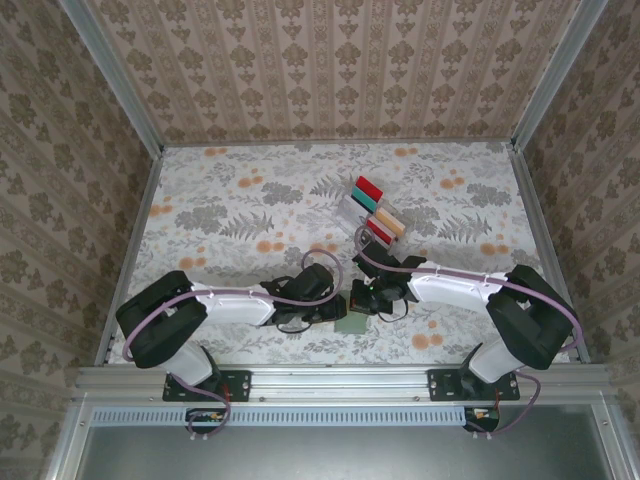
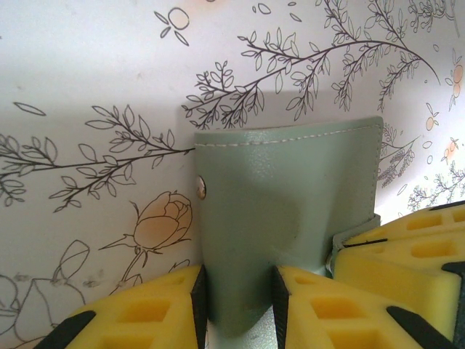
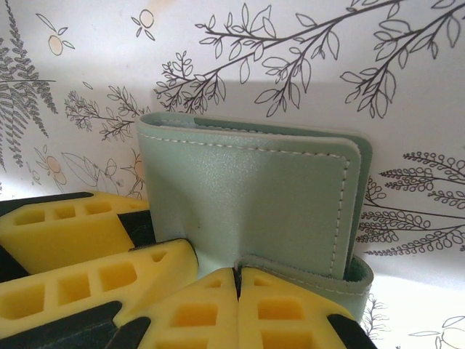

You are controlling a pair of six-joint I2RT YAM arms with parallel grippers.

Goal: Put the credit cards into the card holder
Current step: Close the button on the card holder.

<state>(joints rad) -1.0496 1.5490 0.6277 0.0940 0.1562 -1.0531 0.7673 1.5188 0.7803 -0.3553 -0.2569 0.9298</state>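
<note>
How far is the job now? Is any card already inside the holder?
Done: nothing yet; the credit cards stand in the clear rack. In hand: the left gripper and right gripper both pinch the card holder, which looks folded. To do: open it and move every card in.

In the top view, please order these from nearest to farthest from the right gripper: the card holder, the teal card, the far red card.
1. card holder, right at the right gripper, near the table's front.
2. teal card, standing in the rack, farther back.
3. far red card, at the rack's back end.
</note>
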